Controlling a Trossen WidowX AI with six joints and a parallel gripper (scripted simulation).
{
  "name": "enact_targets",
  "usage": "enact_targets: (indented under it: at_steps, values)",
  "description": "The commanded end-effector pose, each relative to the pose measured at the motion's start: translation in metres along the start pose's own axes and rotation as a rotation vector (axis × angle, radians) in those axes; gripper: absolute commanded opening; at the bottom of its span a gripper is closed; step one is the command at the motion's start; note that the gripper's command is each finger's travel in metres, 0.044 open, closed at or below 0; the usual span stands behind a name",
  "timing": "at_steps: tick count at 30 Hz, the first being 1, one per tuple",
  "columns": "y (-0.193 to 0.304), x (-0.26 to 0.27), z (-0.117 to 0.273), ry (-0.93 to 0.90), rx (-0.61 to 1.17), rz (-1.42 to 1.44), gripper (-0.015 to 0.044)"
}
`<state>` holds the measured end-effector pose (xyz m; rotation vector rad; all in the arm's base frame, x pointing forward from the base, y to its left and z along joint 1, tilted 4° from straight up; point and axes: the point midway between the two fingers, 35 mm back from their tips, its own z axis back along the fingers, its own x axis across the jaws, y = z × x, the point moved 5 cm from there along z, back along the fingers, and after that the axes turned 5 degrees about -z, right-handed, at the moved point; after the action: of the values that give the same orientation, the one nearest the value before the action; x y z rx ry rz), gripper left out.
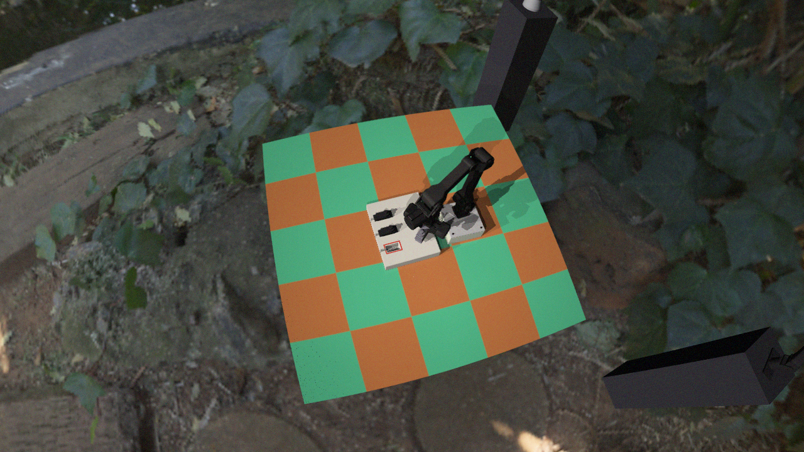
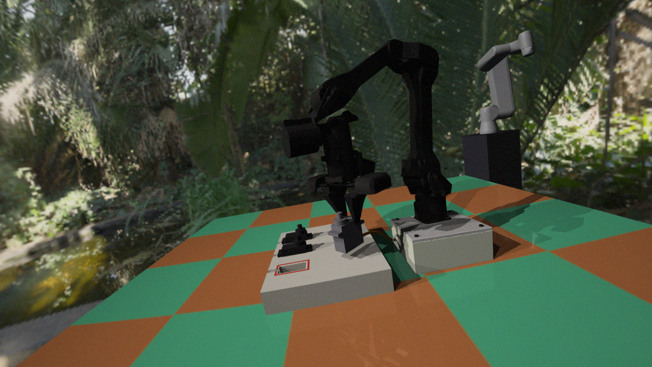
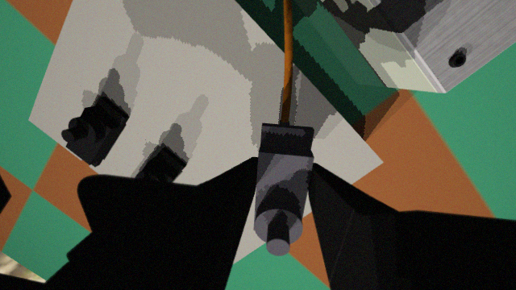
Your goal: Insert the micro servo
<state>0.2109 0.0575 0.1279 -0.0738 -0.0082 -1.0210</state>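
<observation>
The gripper is clenched on the loose micro servo, one dark finger pressed to each flank of its grey body, seemingly so the part can be lifted without tipping. The servo hangs above the pale deck between the jaws, its round output shaft toward the wrist camera, which suggests it is upright as the task wants. Its orange cable runs away from the jaws toward the arm's base block (how far it trails is hidden there). The marked empty pocket, outlined in red, lies near the deck's front edge, apart from the jaws and off to one side of them; in the wrist view a finger hides it.

By count: one loose servo, one cable, one red-outlined pocket, and two seated servos on the deck, black ones standing side by side beyond the pocket from the front edge. The grip on the flanks probably leaves the mounting ears free to land flat on the deck once the body drops in. Judging by this, transport and seating remain.
</observation>
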Motion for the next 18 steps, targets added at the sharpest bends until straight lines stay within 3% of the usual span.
enact_targets:
  at_steps: [1,18]
  values:
    - [-0.001,0.0,0.009,0.0,0.01,-0.005,0.0]
    - [0.023,0.019,0.009,-0.002,0.012,-0.006,0.0]
